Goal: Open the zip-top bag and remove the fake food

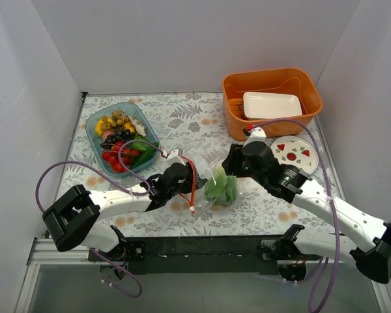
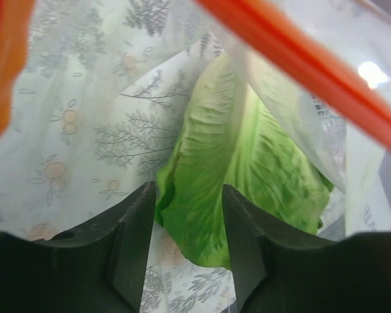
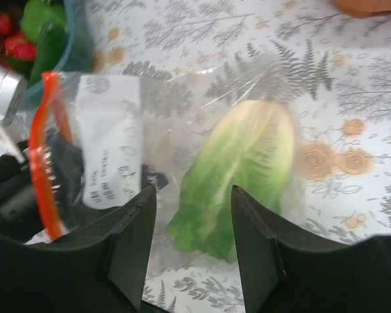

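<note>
The zip-top bag (image 1: 210, 177) lies crumpled at the table's middle, its red-orange zip strip (image 1: 194, 186) towards my left arm. A light-green lettuce (image 1: 223, 190) lies inside it. My left gripper (image 1: 189, 180) is open at the bag's mouth. In the left wrist view the strip (image 2: 300, 59) crosses overhead, and the lettuce's (image 2: 241, 163) near end lies between my open left gripper (image 2: 189, 195). My right gripper (image 1: 227, 167) is open just above the bag's far side. In the right wrist view the gripper (image 3: 192, 195) hovers over the lettuce (image 3: 247, 163), with the strip (image 3: 42, 156) at the left. No cucumber or brown pieces show in the bag.
A clear blue tub (image 1: 93, 128) of toy fruit and vegetables stands at the back left. An orange basket (image 1: 232, 88) holding a white tray (image 1: 270, 104) stands at the back right. A strawberry-patterned plate (image 1: 293, 151) lies beside my right arm. White walls surround the table.
</note>
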Robot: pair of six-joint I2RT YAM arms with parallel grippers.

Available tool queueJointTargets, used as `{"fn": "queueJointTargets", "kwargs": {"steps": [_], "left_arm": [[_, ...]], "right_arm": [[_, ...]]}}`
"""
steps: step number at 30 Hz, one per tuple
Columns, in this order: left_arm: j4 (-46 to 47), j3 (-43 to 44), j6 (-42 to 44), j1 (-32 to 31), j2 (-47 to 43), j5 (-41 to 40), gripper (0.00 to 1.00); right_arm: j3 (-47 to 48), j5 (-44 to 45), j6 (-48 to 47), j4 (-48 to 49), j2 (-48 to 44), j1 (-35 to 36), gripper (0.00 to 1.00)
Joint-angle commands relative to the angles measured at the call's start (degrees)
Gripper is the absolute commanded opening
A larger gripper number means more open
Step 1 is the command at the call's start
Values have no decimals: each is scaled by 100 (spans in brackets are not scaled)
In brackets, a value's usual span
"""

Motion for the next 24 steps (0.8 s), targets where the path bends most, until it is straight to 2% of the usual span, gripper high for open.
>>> {"fn": "queueJointTargets", "kwargs": {"steps": [1, 3, 4, 7, 12, 15, 24], "left_arm": [[571, -20, 145, 32, 49, 387, 50], [834, -73, 145, 24, 67, 492, 55], [904, -91, 145, 24, 111, 519, 57], [1115, -47, 250, 32, 172, 607, 61], [1283, 260, 496, 24, 620, 642, 63], [1546, 357, 786, 32, 849, 677, 63], [1538, 718, 1700, 32, 1227, 212, 64]], "right_arm": [[-743, -1281, -294, 359, -536, -1243, 58], [-989, -1846, -504, 883, -527, -1892, 59], [-1216, -2362, -549, 1096, -492, -2053, 61], [-1516, -3085, -602, 1737, -89, -2555, 61], [-1965, -3536, -479, 2565, 623, -2968, 59], [-2080, -3703, -417, 2864, 878, -2977, 54], [-2194, -4046, -523, 3172, 1450, -2986, 19]]}}
